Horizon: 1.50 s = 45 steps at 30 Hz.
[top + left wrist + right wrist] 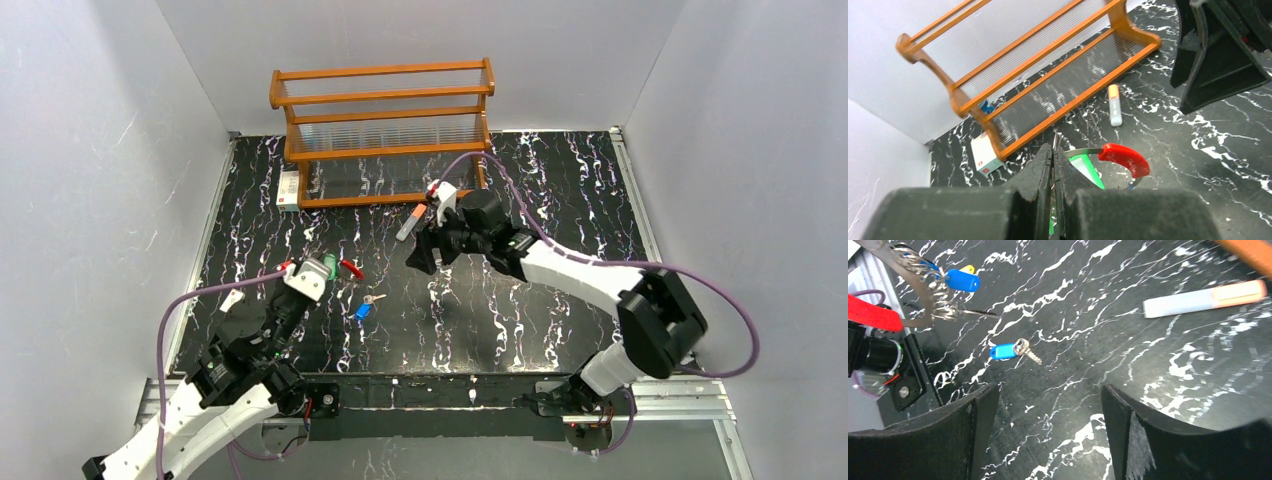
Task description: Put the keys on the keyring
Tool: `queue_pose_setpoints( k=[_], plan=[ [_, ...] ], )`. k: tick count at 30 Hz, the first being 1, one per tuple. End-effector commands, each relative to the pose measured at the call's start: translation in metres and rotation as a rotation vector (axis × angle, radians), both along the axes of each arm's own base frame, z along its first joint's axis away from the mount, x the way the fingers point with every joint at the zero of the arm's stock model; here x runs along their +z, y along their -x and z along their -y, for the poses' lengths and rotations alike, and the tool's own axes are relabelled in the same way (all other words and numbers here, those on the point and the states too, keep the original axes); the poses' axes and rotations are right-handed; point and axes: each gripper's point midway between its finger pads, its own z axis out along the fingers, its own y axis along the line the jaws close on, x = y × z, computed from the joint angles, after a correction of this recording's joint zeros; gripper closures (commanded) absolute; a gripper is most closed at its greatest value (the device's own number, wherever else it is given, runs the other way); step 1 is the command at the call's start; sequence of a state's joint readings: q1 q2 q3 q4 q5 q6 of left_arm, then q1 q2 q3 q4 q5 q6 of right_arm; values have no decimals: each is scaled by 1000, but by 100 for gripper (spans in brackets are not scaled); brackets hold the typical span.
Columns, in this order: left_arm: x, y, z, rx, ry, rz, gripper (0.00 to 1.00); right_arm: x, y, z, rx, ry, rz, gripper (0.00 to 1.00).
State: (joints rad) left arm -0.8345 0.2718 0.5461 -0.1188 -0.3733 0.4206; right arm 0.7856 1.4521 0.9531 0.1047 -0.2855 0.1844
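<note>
My left gripper is shut on the thin metal of the keyring, held above the table at the left. Its red section curves out to the right, and a green key head hangs behind the fingers. In the right wrist view the keyring carries a blue-headed key and a yellow one. A loose blue-headed key lies flat on the table. My right gripper hovers open and empty to the right of that key.
An orange wooden rack stands at the back. A grey stick with an orange cap lies in front of it. A small white box sits at the rack's left foot.
</note>
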Motion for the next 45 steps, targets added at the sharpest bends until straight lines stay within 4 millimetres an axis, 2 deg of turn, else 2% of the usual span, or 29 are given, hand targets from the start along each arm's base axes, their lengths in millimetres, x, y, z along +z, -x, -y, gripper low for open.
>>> queue_pose_setpoints(
  k=[1, 3, 5, 9, 12, 17, 22, 29, 37, 41, 45],
  plan=[
    [6, 9, -34, 103, -27, -4, 100, -6, 13, -28, 141, -37, -112, 21],
    [5, 13, -42, 119, -32, -8, 100, -20, 17, -37, 173, -19, -161, 28],
    [3, 16, -46, 122, -39, -14, 100, -36, 23, -45, 198, 8, -196, 29],
    [-1, 18, -51, 136, -28, -32, 100, -55, 34, -62, 275, 18, -258, 37],
    [-4, 19, -51, 135, -23, -36, 100, -62, 43, -78, 343, 15, -325, 48],
    [-6, 19, -53, 144, -37, -41, 100, -76, 53, -98, 371, 50, -342, 49],
    [-8, 19, -52, 139, -43, -45, 100, -88, 52, -105, 332, 116, -286, 49],
    [-9, 19, -51, 137, -46, -47, 100, -107, 54, -112, 334, 183, -310, 48],
    [-10, 19, -50, 129, -49, -46, 100, -118, 47, -118, 302, 237, -308, 53],
    [-10, 20, -50, 126, -49, -45, 100, -120, 49, -120, 311, 238, -307, 55],
    [-10, 20, -50, 123, -49, -45, 100, -121, 53, -122, 326, 235, -320, 62]
  ],
)
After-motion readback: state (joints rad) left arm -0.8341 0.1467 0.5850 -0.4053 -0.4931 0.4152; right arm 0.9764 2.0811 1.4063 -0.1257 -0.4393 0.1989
